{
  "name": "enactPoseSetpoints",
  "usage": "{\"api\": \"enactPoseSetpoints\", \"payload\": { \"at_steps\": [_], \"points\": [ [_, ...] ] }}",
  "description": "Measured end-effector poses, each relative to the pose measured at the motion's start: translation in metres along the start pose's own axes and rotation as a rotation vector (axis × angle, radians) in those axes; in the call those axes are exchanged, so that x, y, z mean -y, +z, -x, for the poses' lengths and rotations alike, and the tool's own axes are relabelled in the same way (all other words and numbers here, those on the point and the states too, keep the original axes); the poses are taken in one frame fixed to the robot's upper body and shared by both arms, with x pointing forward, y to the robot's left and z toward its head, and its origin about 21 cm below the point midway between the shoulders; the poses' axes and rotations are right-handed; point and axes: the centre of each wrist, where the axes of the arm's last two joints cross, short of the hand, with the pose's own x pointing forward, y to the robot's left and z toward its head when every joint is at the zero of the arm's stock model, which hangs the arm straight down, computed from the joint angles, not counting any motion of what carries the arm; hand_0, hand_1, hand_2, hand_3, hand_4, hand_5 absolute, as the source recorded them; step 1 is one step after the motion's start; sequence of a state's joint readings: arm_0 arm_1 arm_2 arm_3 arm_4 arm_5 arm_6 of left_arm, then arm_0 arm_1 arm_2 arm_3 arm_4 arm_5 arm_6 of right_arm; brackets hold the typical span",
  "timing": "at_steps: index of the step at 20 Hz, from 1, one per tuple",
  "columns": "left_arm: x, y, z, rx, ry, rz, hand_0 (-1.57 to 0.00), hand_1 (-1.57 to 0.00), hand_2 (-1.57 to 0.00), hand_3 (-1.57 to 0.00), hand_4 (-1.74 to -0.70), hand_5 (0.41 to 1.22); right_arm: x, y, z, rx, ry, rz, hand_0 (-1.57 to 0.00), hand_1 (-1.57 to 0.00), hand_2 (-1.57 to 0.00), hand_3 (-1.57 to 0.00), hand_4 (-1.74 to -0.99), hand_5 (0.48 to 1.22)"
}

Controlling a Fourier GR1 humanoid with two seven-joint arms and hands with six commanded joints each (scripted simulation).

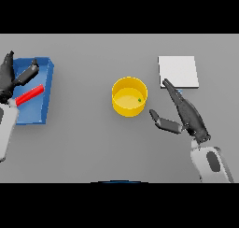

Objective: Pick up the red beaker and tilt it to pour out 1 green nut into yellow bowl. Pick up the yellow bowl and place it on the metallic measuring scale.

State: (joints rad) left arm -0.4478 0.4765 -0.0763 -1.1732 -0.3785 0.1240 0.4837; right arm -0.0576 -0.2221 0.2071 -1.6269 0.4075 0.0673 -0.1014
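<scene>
The yellow bowl [129, 97] stands upright in the middle of the table with a small green nut [139, 100] inside near its right wall. The red beaker [30, 95] lies on its side in the blue tray [45, 69] at the far left. My left hand [10, 80] is open over the tray, just above the beaker, not holding it. My right hand [186, 111] is open to the right of the bowl, fingers straight and thumb pointing toward the bowl, a short gap away. The metallic measuring scale [178, 71] lies flat at the back right.
The blue tray's right wall stands between the beaker and the bowl. The scale lies just behind my right hand's fingertips.
</scene>
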Motion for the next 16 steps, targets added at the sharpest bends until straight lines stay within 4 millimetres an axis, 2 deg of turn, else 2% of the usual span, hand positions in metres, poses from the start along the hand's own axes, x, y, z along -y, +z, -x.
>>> {"api": "enactPoseSetpoints", "payload": {
  "at_steps": [2, 5, 9, 12, 16],
  "points": [
    [-0.002, 0.001, -0.002, 0.013, 0.004, -0.008, -0.02, -0.02, -0.02, -0.02, -0.74, 0.668, 0.009, -0.013, -0.005, 0.004, 0.13, -0.107, 0.0, 0.0, 0.0, 0.0, -1.122, 0.674],
    [-0.003, 0.003, 0.002, 0.011, -0.009, -0.006, -0.01, -0.01, -0.01, -0.01, -0.73, 0.68, 0.011, -0.033, -0.014, 0.07, 0.327, -0.254, 0.0, 0.0, 0.0, 0.0, -1.192, 0.677],
    [-0.003, 0.002, 0.002, -0.001, -0.011, 0.003, 0.0, 0.0, 0.0, 0.0, -0.74, 0.696, 0.017, -0.061, -0.025, 0.144, 0.531, -0.407, 0.0, 0.0, 0.0, 0.0, -1.225, 0.684],
    [-0.008, 0.001, 0.006, -0.012, -0.026, 0.001, 0.0, 0.0, 0.0, 0.0, -0.74, 0.702, 0.018, -0.079, -0.034, 0.2, 0.687, -0.526, 0.0, 0.0, 0.0, 0.0, -1.223, 0.703],
    [-0.008, 0.001, 0.007, -0.004, -0.019, 0.004, 0.0, 0.0, 0.0, 0.0, -0.75, 0.707, 0.001, -0.094, -0.041, 0.213, 0.802, -0.655, 0.0, 0.0, 0.0, 0.0, -1.215, 0.717]
  ]
}}
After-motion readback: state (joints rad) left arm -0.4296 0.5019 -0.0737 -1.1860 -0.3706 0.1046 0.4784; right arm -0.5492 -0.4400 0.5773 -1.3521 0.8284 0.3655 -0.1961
